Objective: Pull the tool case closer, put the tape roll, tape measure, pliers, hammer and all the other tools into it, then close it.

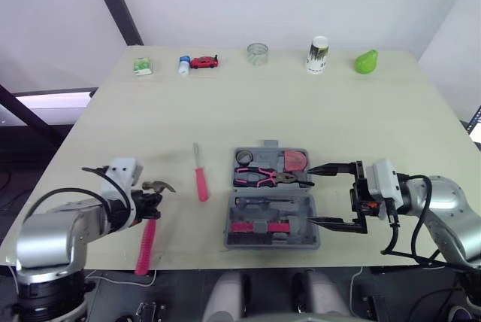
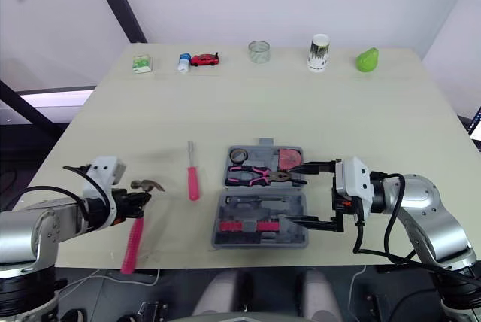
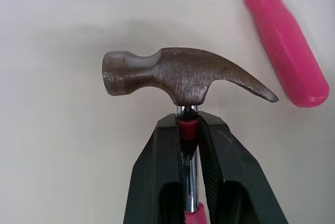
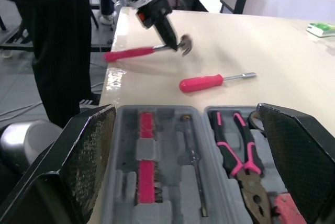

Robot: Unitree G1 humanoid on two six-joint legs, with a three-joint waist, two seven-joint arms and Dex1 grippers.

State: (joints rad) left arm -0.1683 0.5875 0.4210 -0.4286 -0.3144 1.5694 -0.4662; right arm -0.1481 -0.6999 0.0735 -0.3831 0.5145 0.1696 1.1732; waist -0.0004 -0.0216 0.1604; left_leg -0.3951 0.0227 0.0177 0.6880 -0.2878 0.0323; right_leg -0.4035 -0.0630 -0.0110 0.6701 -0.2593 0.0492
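Left wrist view: left gripper (image 3: 187, 123) clamps the hammer (image 3: 178, 75) at its chrome neck below the rough head. Lower right, right gripper (image 1: 311, 195) gapes beside the grey moulded tool case (image 1: 297, 209).

I read the head views as bright and evenly lit from overhead: the table (image 1: 248, 111) is pale without hard glare, and only short, soft shadows sit under the tool case (image 1: 272, 220) and beside the hammer (image 1: 145, 243). At the left wrist the hammer head is crisp with a faint diffuse shadow around it, while the screwdriver (image 3: 285, 46) goes slightly soft. At the right wrist the fingers (image 4: 89, 150) of the right gripper (image 4: 186, 110) loom dark and a little soft close up, a shiny glare patch lies on the table's near left edge, and the room beyond is partly washed out.
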